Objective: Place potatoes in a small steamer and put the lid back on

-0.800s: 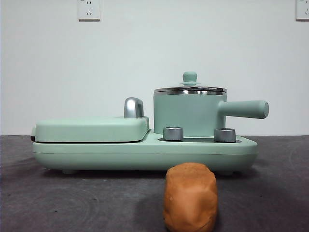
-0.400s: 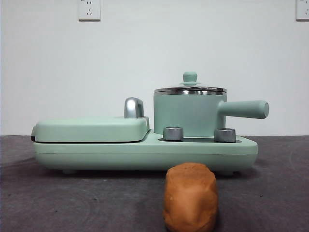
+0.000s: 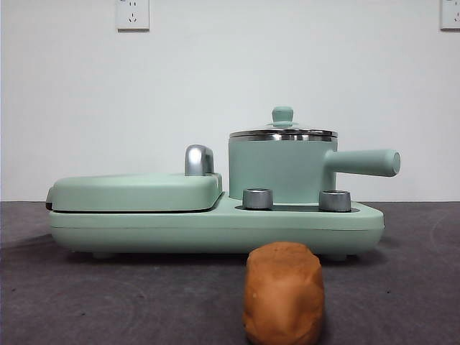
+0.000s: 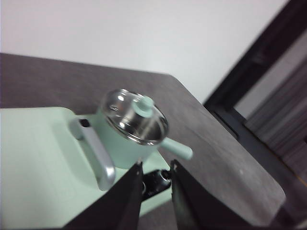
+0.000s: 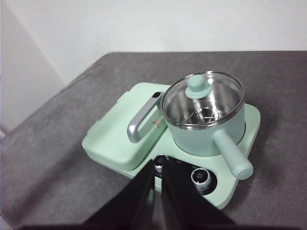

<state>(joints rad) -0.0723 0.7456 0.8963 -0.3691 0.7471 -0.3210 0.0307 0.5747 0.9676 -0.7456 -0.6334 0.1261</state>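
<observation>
We hold both arms high above the table because nothing is started yet: the left gripper (image 4: 156,179) has its jaws slightly apart and empty, the right gripper (image 5: 158,175) has its jaws nearly closed on nothing. The glass, steel-rimmed lid (image 3: 283,132) sits on the smooth mint-green cylindrical steamer (image 3: 282,171). The matte, rough-skinned, blocky orange-brown potato (image 3: 283,293) lies on the dark table (image 3: 108,302) in front of the cooker base (image 3: 215,226).

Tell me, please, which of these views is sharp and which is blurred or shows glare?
Front view: sharp, evenly lit, the potato near and large. Left wrist view: soft all over, smeared most at the dark frame on one side, bright glints on the lid. Right wrist view: fairly clear, mild reflections inside the pot.
</observation>
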